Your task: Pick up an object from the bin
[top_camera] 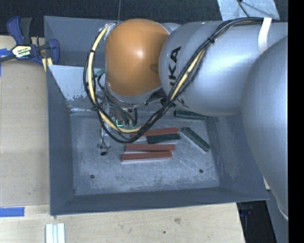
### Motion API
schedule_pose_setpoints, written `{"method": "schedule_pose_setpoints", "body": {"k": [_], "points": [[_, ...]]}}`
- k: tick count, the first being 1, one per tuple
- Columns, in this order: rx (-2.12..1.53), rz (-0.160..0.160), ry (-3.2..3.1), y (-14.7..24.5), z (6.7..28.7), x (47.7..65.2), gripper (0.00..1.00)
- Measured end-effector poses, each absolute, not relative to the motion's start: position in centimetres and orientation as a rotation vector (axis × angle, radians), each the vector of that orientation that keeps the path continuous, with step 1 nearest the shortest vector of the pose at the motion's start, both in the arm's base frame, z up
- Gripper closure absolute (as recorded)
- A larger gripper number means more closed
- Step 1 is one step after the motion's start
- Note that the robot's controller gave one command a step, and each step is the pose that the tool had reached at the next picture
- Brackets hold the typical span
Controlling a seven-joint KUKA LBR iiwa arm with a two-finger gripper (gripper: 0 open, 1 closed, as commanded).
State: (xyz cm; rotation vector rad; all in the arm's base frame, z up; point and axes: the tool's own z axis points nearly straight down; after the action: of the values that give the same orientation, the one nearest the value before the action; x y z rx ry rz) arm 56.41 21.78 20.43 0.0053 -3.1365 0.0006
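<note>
- Gripper [119, 119] hangs low over the bin's [61, 151] left-centre floor; open or closed, can't tell.
- Red-brown bars [147, 156] lie just right of it, green bars [195, 138] farther right.
- Nothing looks lifted; grasp and raise remain.

A dark, near-black, rough-textured floor [66, 1] runs across the top of the frame and shows again in the lower right corner. A pale beige flat tabletop [20, 135] fills the left side and continues as a strip along the bottom edge. Light falls evenly from above: the beige surface is bright with only soft shading, while the floor lies dim.
</note>
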Motion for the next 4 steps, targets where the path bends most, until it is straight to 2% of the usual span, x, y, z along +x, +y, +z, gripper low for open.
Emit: {"method": "schedule_pose_setpoints", "body": {"k": [1,2,3,4], "points": [[-0.169,0.003,-3.137,16.5,17.9,58.5,0.0],[-0.089,0.008,-3.133,10.4,10.4,55.1,0.0],[-0.124,0.0,-3.143,6.9,6.9,55.3,0.0],[-0.121,-0.005,-3.149,7.2,7.4,55.5,1.0]]}}
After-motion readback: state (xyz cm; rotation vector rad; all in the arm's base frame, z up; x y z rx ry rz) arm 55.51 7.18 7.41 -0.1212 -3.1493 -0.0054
